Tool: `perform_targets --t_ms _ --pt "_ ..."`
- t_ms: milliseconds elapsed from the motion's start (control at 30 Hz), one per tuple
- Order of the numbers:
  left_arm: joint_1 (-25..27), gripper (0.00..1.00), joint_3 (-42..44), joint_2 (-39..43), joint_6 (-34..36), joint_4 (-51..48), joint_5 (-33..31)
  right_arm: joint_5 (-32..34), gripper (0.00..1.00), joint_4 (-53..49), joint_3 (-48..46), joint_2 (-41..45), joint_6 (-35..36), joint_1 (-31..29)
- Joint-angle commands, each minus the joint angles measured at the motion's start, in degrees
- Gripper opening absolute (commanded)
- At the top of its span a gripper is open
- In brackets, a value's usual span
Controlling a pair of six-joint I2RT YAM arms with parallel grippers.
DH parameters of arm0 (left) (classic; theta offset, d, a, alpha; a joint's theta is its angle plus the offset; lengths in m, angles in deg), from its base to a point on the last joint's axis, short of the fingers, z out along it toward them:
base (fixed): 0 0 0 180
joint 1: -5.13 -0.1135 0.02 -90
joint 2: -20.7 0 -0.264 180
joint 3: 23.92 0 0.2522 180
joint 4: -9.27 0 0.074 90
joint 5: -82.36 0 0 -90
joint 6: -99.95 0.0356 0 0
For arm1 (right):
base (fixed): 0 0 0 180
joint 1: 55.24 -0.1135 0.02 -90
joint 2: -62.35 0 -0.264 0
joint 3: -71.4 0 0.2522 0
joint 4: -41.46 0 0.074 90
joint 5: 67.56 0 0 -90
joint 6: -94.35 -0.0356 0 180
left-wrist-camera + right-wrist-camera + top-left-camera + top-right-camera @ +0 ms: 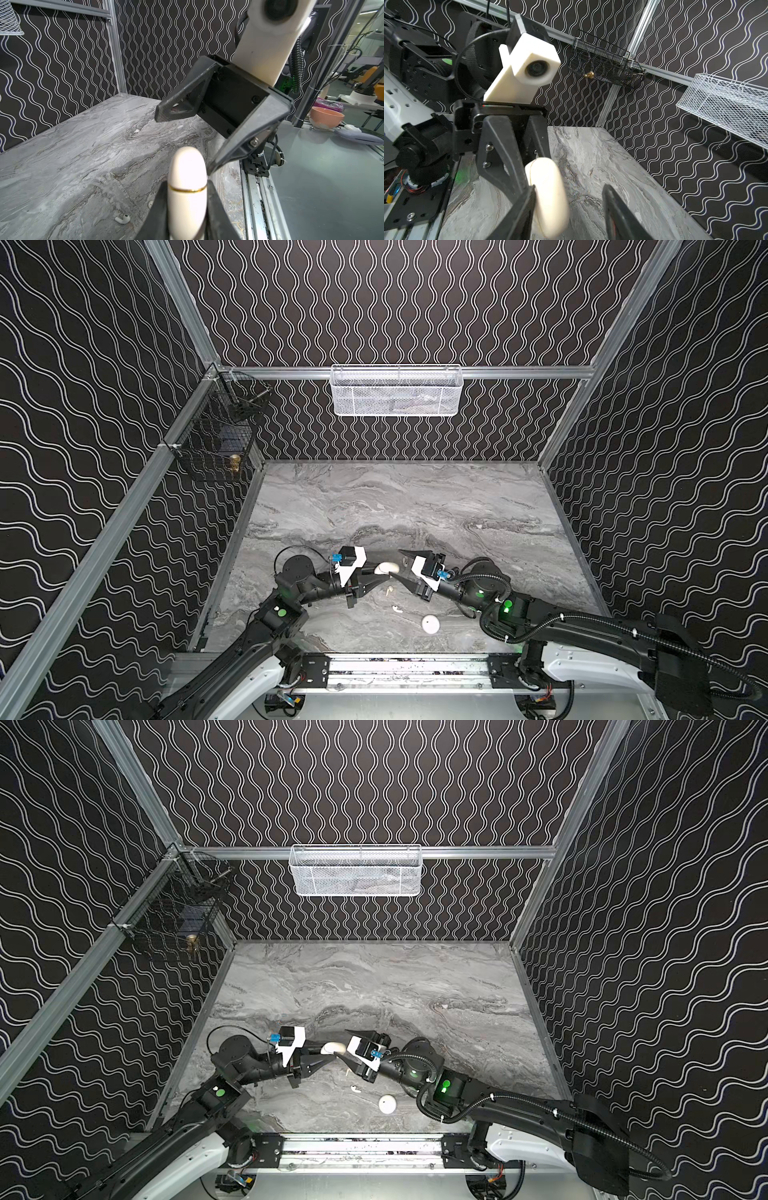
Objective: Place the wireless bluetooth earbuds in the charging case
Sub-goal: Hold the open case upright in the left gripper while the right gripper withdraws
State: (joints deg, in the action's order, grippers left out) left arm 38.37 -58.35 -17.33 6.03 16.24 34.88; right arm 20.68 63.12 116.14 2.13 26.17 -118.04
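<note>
While the left pincer point(187, 186) clamps the cream charging case point(187, 166) tight, the right pincer point(397, 564) straddles its free end, jaws apart; an earbud point(397, 608) lies on the tabletop point(415, 506).

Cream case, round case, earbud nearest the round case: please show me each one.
Cream case point(187, 166): left wrist view, on its shell above the gold seam.
Round case point(430, 624): a top view, on the middle of its top.
Earbud point(397, 608): a top view, on its body.

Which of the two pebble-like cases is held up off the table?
The cream case, clamped by the left gripper; the white case lies on the table.
</note>
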Motion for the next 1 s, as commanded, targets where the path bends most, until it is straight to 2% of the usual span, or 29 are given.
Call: perform_targets --t_ms 0,333,533,600,667,733,767,833,967 --pt "0.1 0.0 -0.6 0.8 0.7 2.5 3.5 2.6 0.52 2.3 0.0 0.4 0.4 0.0" --pt "0.1 0.0 -0.3 1.5 -0.4 3.5 5.5 6.5 0.44 2.3 1.5 -0.7 -0.8 0.2" --pt "0.1 0.0 -0.6 0.9 -0.3 3.4 4.2 5.6 0.45 3.1 1.7 -0.6 -2.1 0.2" --pt "0.1 0.0 -0.8 1.1 0.2 2.6 2.6 6.7 0.51 3.2 2.0 0.1 -3.6 0.2" --pt "0.2 0.0 -0.8 1.3 0.7 2.0 0.2 9.0 0.56 2.0 2.9 1.4 -7.1 0.2" --pt "0.1 0.0 -0.2 2.1 1.4 1.8 -1.5 13.1 0.56 -0.3 4.2 2.8 -12.8 0.2" --pt "0.1 0.0 0.4 2.5 1.5 2.0 -1.9 17.0 0.54 -1.0 4.8 3.3 -15.7 0.2" --pt "0.1 0.0 1.9 3.8 1.1 3.1 -2.5 29.3 0.49 -3.8 6.0 3.6 -25.0 0.8" --pt "0.2 0.0 5.1 7.2 0.2 4.2 -5.0 35.2 0.52 -17.3 9.3 3.2 -40.2 3.0"
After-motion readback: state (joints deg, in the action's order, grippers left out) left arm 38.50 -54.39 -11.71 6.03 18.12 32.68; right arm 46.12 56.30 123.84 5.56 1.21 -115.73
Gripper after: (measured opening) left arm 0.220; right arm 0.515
